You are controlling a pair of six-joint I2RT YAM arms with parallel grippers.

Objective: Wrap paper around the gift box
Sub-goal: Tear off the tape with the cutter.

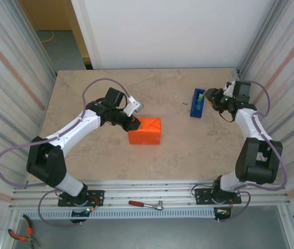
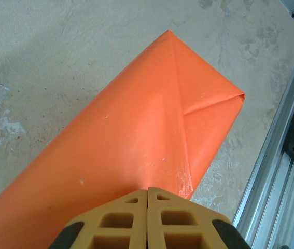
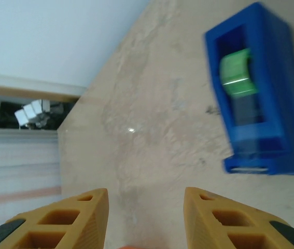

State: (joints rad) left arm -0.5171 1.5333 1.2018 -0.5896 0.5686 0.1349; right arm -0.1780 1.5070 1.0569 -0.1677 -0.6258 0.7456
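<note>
We see our left gripper (image 2: 148, 193) clenched at the left end of the orange paper (image 1: 145, 130), folded shut over the hidden gift box near the table's (image 1: 162, 83) middle, while our right gripper (image 3: 145, 199) hangs released beside the blue tape dispenser (image 3: 258, 93) near the far right corner

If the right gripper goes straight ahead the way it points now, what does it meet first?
Probably the bare table. From the right gripper, the blue tape dispenser lies close beside that line. Depth is unclear.
</note>
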